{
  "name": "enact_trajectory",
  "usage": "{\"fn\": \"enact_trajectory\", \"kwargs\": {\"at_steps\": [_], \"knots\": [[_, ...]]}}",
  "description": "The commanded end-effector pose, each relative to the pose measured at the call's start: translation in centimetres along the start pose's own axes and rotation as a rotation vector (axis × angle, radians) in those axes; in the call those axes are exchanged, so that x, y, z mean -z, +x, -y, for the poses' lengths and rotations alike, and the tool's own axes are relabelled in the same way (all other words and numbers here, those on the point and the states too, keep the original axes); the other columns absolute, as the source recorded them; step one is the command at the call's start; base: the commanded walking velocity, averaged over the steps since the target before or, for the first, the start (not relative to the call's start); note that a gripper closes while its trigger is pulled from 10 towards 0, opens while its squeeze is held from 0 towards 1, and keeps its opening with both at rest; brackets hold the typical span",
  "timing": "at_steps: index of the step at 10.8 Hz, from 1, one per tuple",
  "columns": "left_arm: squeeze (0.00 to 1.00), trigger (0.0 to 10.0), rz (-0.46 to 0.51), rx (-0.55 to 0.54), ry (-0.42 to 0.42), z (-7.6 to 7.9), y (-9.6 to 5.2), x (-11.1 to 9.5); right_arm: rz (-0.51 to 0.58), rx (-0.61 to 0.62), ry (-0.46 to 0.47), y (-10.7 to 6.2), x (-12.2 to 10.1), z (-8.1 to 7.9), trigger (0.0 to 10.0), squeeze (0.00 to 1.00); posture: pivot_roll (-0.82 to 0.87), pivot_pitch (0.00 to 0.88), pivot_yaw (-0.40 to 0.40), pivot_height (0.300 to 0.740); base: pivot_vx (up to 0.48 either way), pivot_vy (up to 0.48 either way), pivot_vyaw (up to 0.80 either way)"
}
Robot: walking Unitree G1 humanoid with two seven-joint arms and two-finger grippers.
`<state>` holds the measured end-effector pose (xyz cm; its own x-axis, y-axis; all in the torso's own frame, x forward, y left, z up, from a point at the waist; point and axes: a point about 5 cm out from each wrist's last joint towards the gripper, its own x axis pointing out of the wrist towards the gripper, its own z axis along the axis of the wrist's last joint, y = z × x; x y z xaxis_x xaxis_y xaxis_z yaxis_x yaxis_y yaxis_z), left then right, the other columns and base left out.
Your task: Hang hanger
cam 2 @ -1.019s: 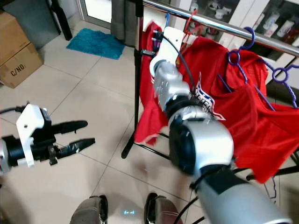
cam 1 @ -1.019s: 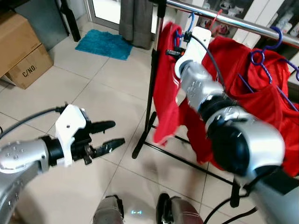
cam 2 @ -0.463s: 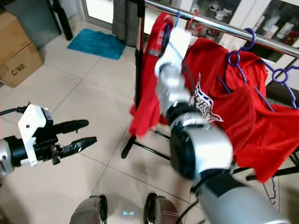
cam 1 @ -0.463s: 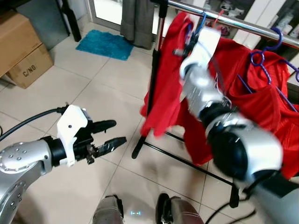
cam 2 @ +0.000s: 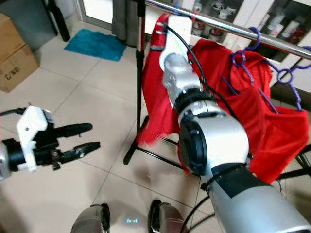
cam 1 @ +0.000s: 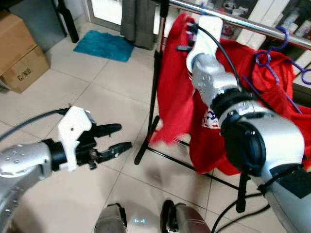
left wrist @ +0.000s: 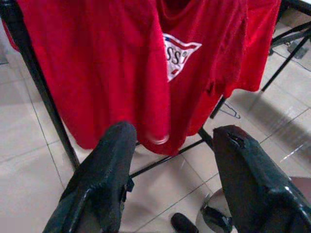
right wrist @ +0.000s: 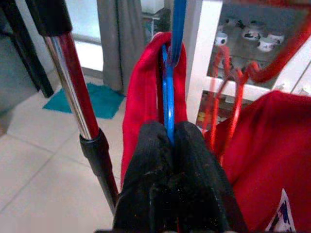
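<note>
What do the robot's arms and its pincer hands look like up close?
Both arms are silver metal with black joint bands and loose black cables. Each wrist carries a white block. The left gripper and right gripper each have two long, matte black, slightly rough fingers.

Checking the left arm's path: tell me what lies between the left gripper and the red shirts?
In the left eye view, only bare floor tiles and the rack's black upright lie between the left gripper and the red shirts.
</note>
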<state>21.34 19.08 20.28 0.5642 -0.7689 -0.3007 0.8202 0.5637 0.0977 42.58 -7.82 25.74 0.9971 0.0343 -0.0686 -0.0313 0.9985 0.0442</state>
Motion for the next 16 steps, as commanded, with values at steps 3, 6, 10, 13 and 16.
{"fn": "enact_trajectory", "kwargs": {"at_steps": [3,6,10,13,16], "knots": [[0.0,10.0,-0.013,0.009,0.012,0.3,-0.6,-0.4,-0.054,-0.015,0.036,0.0,-0.4,-0.3,10.0,0.0,0.23,0.225,-0.118,0.74,0.0,0.0,0.0],[0.0,10.0,-0.019,0.001,0.004,0.7,-1.2,-0.4,-0.05,-0.032,0.043,0.0,-1.1,-0.8,10.0,0.0,0.23,0.251,-0.141,0.74,0.0,0.0,0.0],[0.0,10.0,0.078,-0.04,-0.034,1.3,-0.2,-0.9,0.103,-0.135,0.216,-0.2,-1.4,-1.3,10.0,0.0,0.18,0.241,-0.129,0.74,0.0,0.0,0.0],[0.0,10.0,0.078,-0.241,-0.137,1.5,1.8,2.4,0.045,-0.439,0.229,-1.1,4.1,-0.7,10.0,0.0,0.12,0.096,-0.067,0.74,0.0,0.0,0.0],[0.0,10.0,0.06,-0.441,-0.196,0.2,3.4,4.7,0.026,-0.548,0.149,-4.2,8.1,1.9,10.0,0.0,0.08,0.0,-0.039,0.74,0.0,0.0,0.0]]}}
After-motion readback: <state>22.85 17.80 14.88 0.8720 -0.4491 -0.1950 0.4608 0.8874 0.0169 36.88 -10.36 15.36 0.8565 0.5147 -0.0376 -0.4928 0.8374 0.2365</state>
